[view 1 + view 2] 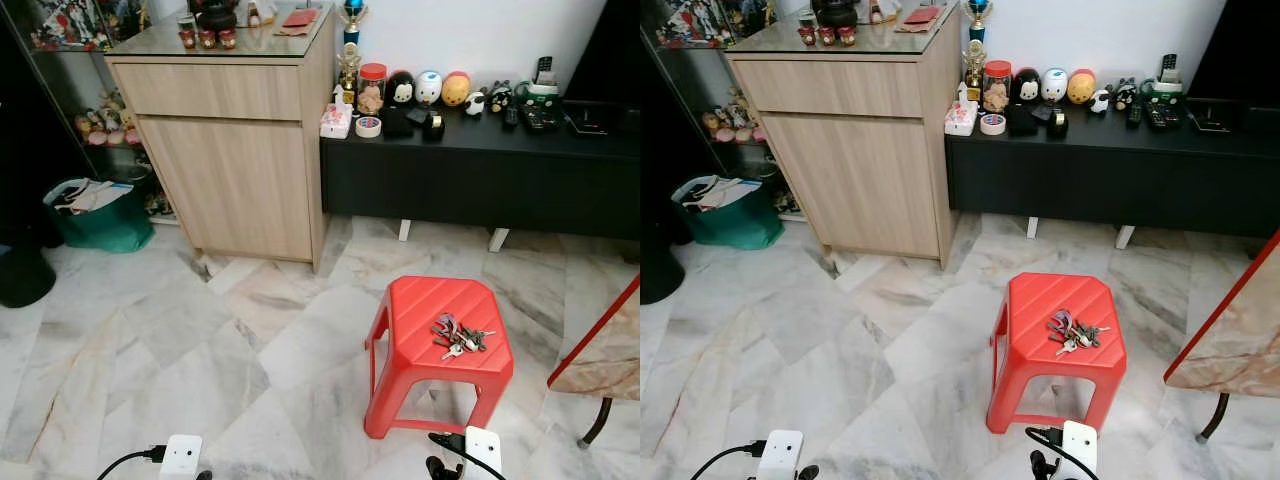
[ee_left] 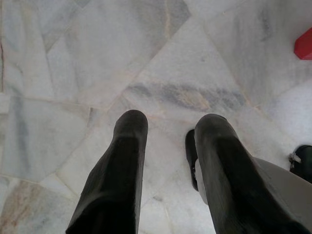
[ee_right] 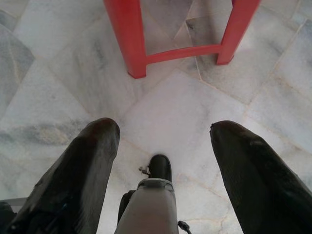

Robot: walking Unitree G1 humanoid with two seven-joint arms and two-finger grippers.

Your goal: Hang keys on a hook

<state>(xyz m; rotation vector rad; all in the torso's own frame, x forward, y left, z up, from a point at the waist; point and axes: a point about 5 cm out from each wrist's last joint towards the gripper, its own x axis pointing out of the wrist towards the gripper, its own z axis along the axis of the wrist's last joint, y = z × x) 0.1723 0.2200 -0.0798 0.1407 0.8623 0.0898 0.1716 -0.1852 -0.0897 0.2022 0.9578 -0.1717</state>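
A bunch of keys (image 1: pixel 460 336) lies on top of a red plastic stool (image 1: pixel 420 312) that stands on the marble floor, ahead and to my right. My right gripper (image 3: pixel 165 126) hangs low over the floor, open and holding nothing. The stool's red legs (image 3: pixel 131 44) stand just ahead of it. My left gripper (image 2: pixel 171 122) hangs over bare marble tiles, open and holding nothing, and a corner of the stool (image 2: pixel 304 44) shows off to one side. The white wrists of both arms (image 1: pixel 181 455) (image 1: pixel 482 448) sit at the lower edge of the eye views.
A wooden cabinet (image 1: pixel 235 150) stands at the back left. Beside it is a low black console (image 1: pixel 480 180) carrying figurines and remotes. A green bag (image 1: pixel 95 215) and a dark bin (image 1: pixel 20 275) sit at the far left. A marble table with a red edge (image 1: pixel 600 340) juts in at the right.
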